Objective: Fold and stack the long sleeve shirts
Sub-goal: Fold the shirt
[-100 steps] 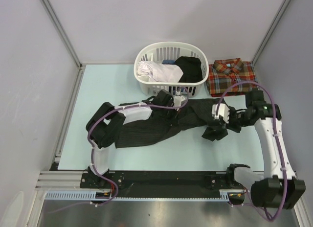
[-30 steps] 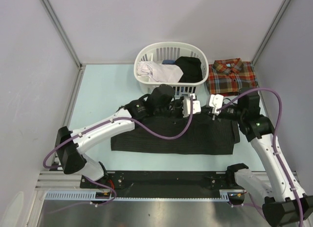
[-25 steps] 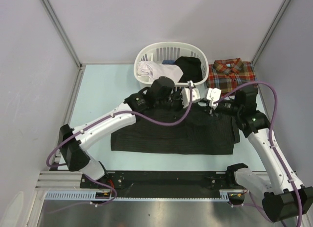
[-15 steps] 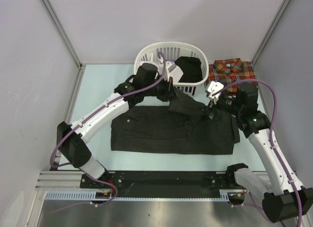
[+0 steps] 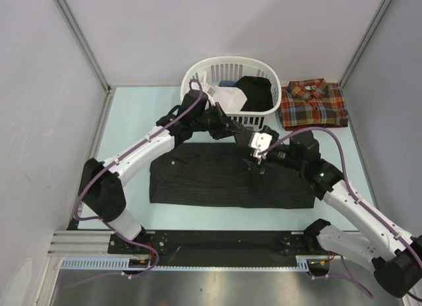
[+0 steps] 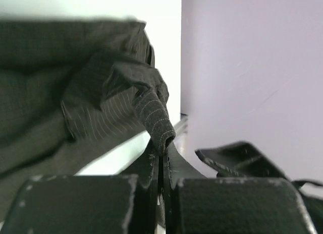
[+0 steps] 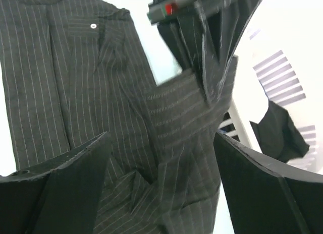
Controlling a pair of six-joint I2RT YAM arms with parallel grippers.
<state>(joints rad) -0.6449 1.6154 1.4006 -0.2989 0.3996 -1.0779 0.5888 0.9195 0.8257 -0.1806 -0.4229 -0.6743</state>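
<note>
Pinstripe shirt [image 5: 217, 181]: soft, limp, light. Left end effector [image 6: 160, 156] pinches sleeve cuff [image 6: 154, 118] just before basket [image 5: 227, 60]; right end effector [image 7: 160, 143] spread. Best gripped at hems.

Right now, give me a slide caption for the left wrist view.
Left gripper shut on a pinched-up fold of the black pinstriped shirt.

The black shirt [image 5: 211, 177] is showing thin pale pinstripes; at two o'clock, the plaid shirt [image 5: 313, 107] is showing red, orange, green.
</note>
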